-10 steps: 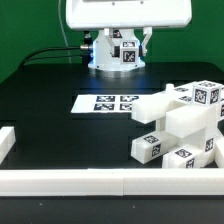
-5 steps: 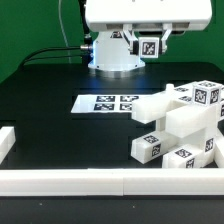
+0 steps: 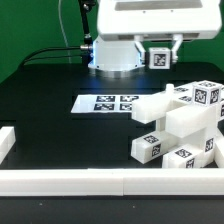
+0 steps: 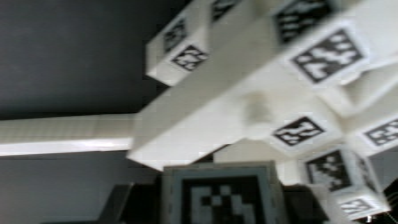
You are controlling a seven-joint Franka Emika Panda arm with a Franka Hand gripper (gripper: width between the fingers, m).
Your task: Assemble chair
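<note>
The end effector (image 3: 160, 52) pinches a small white tagged block (image 3: 159, 56) above the table (image 3: 50, 90). Its label is a black-and-white square tag — no readable writing. The chair (image 3: 180, 125) pieces cluster at the exterior view's right, beside the marker board (image 3: 108, 102).

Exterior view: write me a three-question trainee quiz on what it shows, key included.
1. True or false: the marker board lies flat on the black table.
2. The chair parts sit toward which side of the exterior view?
A. left
B. right
C. dead centre
3. Fill in: the small tagged part up at the gripper is ____ the table, not resting on it.

Key: 1 true; 2 B; 3 above.
</note>
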